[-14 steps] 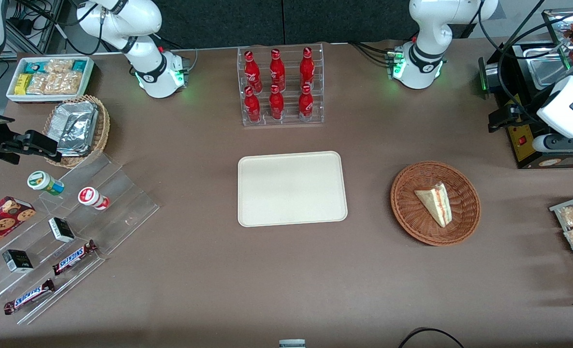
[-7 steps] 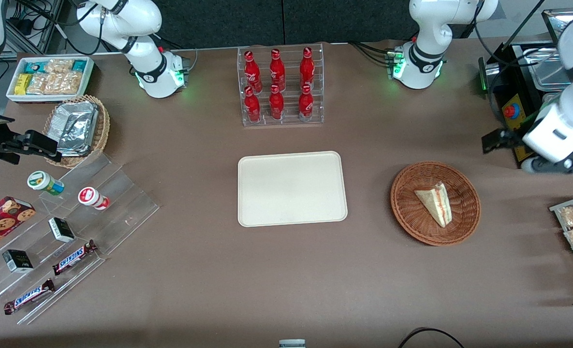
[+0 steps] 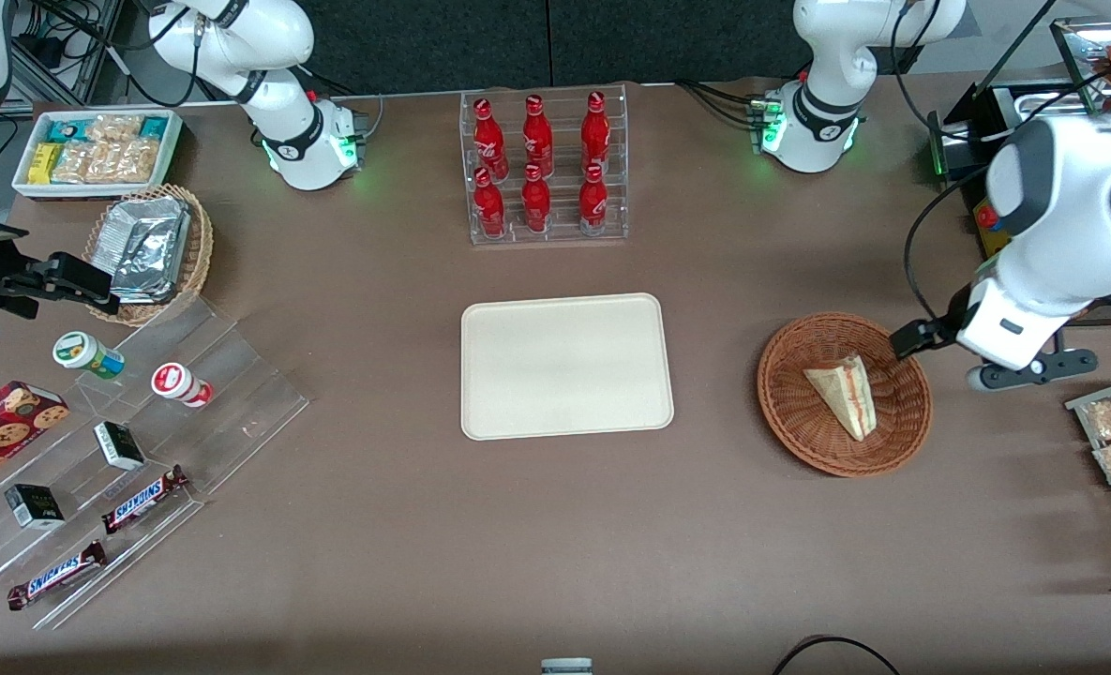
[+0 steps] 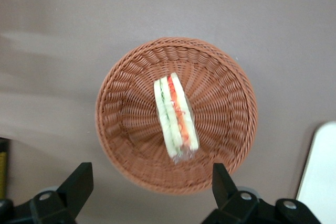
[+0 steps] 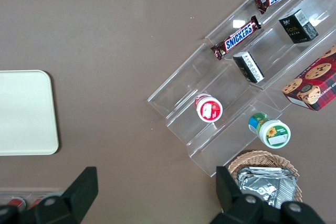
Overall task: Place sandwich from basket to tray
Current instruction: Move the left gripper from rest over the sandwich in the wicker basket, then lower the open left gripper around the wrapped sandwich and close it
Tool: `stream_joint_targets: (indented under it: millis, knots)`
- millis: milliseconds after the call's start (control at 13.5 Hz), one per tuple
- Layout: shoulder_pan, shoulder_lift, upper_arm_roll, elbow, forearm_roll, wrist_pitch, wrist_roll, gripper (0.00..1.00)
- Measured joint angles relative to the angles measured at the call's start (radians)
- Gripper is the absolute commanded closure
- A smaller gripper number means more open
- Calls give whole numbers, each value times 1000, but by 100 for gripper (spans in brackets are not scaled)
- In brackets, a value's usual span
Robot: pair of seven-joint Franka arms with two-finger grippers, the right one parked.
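The counter (image 3: pixel 555 525) carries my whole job. The tray (image 3: pixel 566 366) lies bare in the middle of it, well apart from the basket (image 3: pixel 799 422), which sits toward my working arm's end. My arm (image 3: pixel 1052 234) hangs over the basket's edge, and my tool (image 4: pixel 149 192) hovers above the rim with its fingers spread wide, holding nothing. The sandwich (image 3: pixel 843 391) lies in the middle of the basket, a slim wedge on its side, its filling stripe facing up at my wrist camera.

My worries from here: the wedge is soft, so too hard a pinch would crush the bread or squeeze the filling out. It looks wrapped in clear film, which may slip. If I come down off-centre, a finger (image 4: pixel 79 182) could catch the woven wall and drag or tip the light basket. And the wedge tapers, so gripping near the thin end risks it swinging loose on the way to the tray.
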Motion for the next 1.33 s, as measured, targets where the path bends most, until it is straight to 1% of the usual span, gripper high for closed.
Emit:
stream_joint_targets:
  millis: [222, 593, 889, 1333]
  knots:
    - [0, 5, 0, -108, -1, 151, -85, 0]
    - [-21, 65, -7, -165, -1, 279, -178, 0]
    - [-55, 105, -9, -171, -1, 332, -232, 0]
    - [-61, 139, -8, -174, -1, 335, -238, 0]
